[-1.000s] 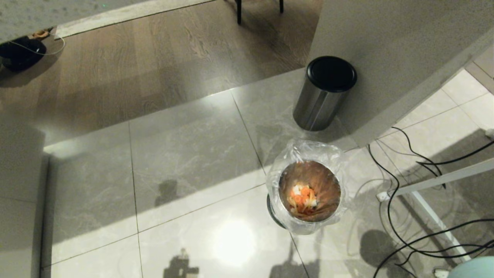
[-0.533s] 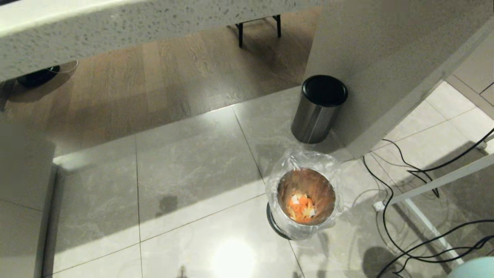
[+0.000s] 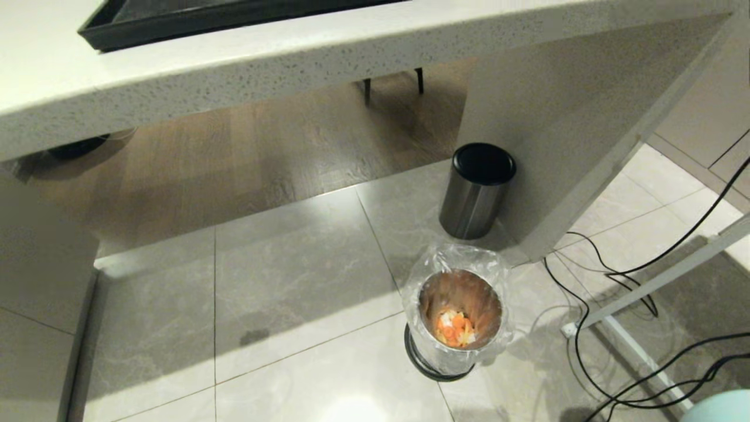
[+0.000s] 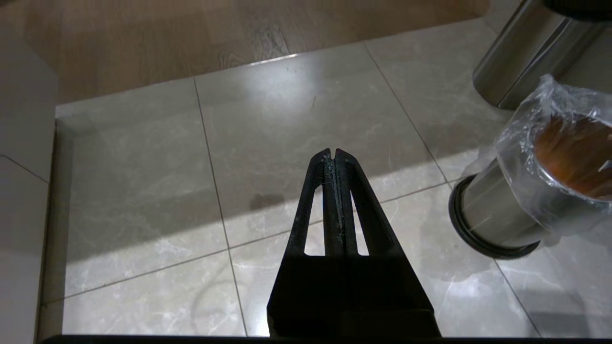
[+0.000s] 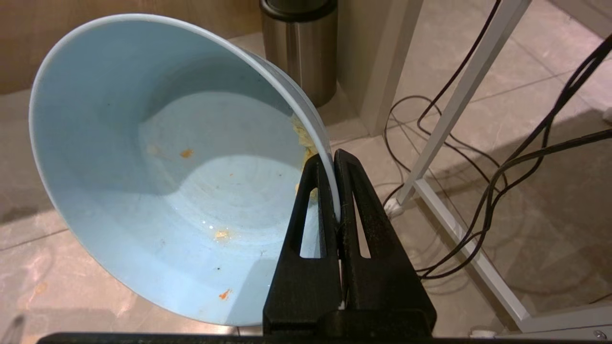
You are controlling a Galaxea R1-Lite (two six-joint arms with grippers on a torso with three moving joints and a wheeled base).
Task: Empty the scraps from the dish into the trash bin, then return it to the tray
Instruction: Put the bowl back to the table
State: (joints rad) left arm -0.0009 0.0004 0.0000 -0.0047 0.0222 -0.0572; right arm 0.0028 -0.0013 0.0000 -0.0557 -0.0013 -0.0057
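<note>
Down on grey tiles (image 3: 281,281), scraps (image 3: 454,328) sitting in bin (image 3: 456,351), right gripper (image 5: 333,160) pinching tilted dish (image 5: 158,167) at rim, left gripper (image 4: 333,154) pressed together, hanging empty beside bin.

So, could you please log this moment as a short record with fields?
dish: pale blue bowl, rim pinched by the right tool, only smears and crumbs inside
scraps: orange and pale pieces at the bottom of the trash bin
tray: black tray on the counter above
left tool: shut, holding nothing, over floor tiles
</note>
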